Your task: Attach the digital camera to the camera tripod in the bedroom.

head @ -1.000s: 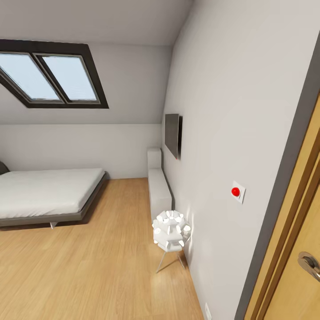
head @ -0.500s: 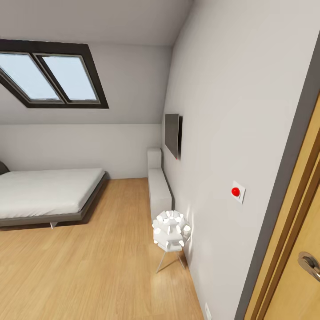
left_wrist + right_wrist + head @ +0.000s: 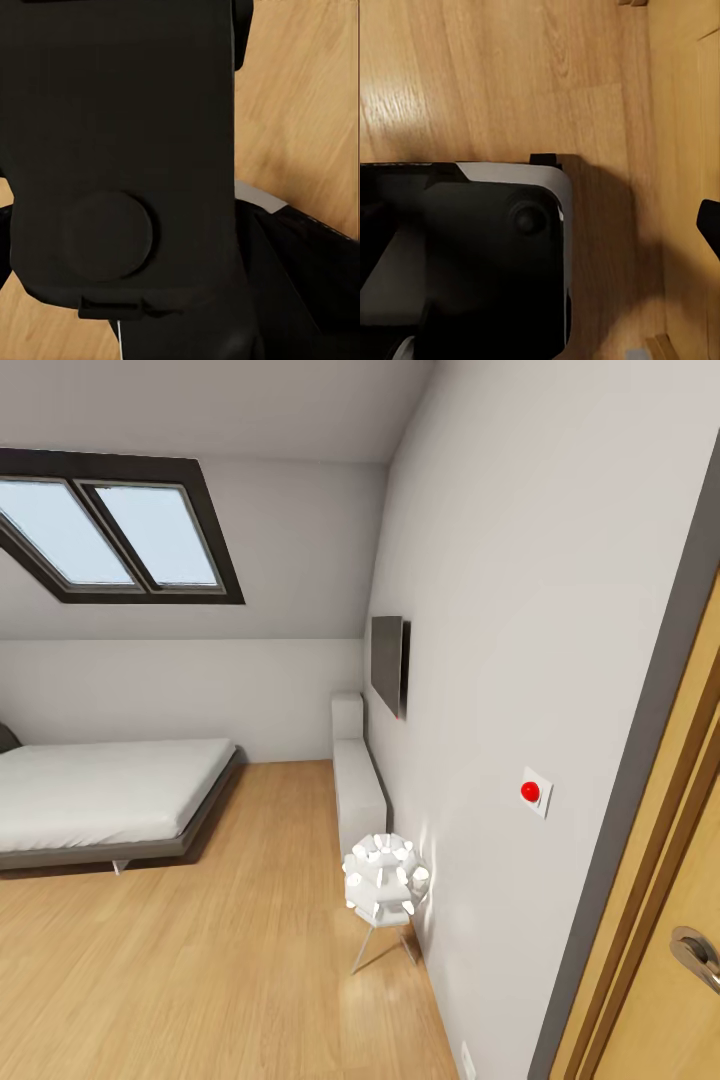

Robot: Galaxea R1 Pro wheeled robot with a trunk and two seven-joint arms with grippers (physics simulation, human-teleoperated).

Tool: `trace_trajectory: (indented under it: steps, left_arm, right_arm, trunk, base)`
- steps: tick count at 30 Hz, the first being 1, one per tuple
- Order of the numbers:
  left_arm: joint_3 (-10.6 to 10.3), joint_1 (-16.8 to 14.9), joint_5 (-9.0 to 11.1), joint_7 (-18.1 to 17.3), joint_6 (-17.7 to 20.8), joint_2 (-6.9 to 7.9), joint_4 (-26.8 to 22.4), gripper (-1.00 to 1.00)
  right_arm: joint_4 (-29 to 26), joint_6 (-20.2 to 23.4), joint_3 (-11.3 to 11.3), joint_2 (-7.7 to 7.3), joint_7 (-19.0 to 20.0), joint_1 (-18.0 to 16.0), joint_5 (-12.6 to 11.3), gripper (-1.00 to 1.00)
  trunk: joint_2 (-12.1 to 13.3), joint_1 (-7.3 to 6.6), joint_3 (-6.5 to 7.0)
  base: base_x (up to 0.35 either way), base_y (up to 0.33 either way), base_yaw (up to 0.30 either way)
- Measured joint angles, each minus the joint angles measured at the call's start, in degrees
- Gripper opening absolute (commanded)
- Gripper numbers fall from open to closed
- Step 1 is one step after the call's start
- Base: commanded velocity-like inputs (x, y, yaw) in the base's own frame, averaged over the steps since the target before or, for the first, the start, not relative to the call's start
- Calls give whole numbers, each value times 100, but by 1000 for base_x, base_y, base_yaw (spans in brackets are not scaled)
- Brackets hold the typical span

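I am in the bedroom, which has light grey walls and a wood plank floor [image 3: 220, 960]. A black boxy body with a round raised disc, which I take for the digital camera [image 3: 120, 157], hangs over the floor right in front of the left wrist lens. The left gripper's fingers are hidden behind it. A small dark tip [image 3: 709, 225] shows at the edge of the right wrist view; I cannot tell whether it is a finger. The camera tripod is out of view.
A grey bed [image 3: 100, 790] stands at the left under a skylight [image 3: 120, 530]. Along the right wall are a white floor lamp [image 3: 384, 878], a low white cabinet [image 3: 356, 780] and a dark screen [image 3: 388, 663]. A wooden door [image 3: 680, 920] is at the far right. My dark base [image 3: 472, 255] shows below.
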Motion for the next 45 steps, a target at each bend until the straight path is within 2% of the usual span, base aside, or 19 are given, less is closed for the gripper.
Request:
trace_trajectory:
  steps: [10,25,45]
  left_arm:
    - [44,0,16,-44,-10,-21,-12,-100]
    - [53,1,77,-37,-224,-55,10,-100]
    - [54,1,82,-36,-241,-65,11,-100]
  right_arm:
    - [0,-66,2,-32,-3,-4,19,100]
    - [0,-82,33,-38,-2,1,62,100]
    - [0,-89,42,-38,-7,1,56,100]
  trunk:
    - [0,0,0]
    - [0,0,0]
    - [0,0,0]
  base:
    - [0,0,137]
    - [0,0,265]
    - [0,0,275]
